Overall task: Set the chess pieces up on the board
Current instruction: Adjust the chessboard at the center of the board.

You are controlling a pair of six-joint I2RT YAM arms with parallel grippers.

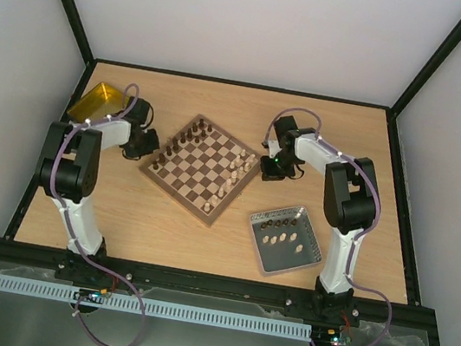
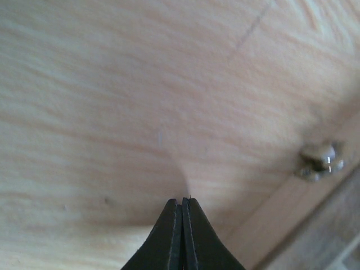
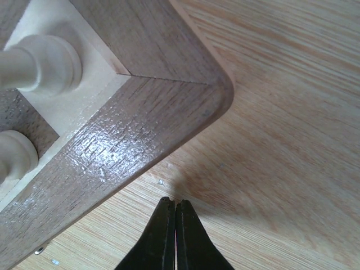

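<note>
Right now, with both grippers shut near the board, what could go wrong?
The right gripper sits shut beside the board corner; a sideways swing could shove it and topple the pale pieces there. Pieces in the metal tray lie close; a shut gripper coming down could scatter them.

The overhead camera looks steeply down from behind the arm bases, taking in the whole surface (image 1: 204, 230) and the board (image 1: 205, 167). The left wrist camera peers past the left end effector (image 2: 182, 203), very close over bare wood. The right wrist camera, past the right end effector (image 3: 175, 203), hugs a board corner the overhead view also shows.
</note>
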